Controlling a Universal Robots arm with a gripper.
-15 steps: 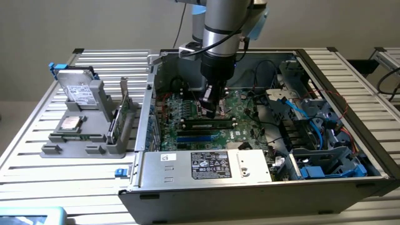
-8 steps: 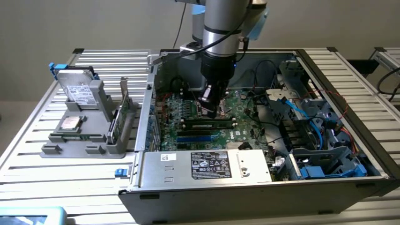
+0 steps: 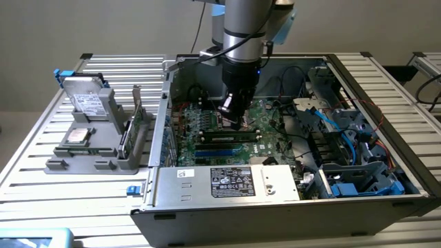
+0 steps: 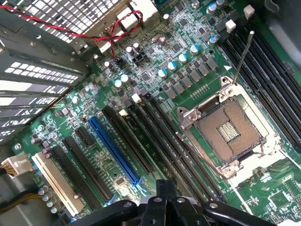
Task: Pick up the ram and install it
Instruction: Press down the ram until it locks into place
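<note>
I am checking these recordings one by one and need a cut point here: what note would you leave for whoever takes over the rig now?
Gripper: shut, nothing seen between its fingers, low inside the open grey metal computer case, just above the ram.
Ram, the long, narrow green circuit-board stick: lying along a black slot of the green motherboard, directly under the gripper.
Done: the ram is at its slot on the motherboard, not in the gripper.
Left: whether it is pressed fully home cannot be told from these views, so the seating is unconfirmed.
</note>
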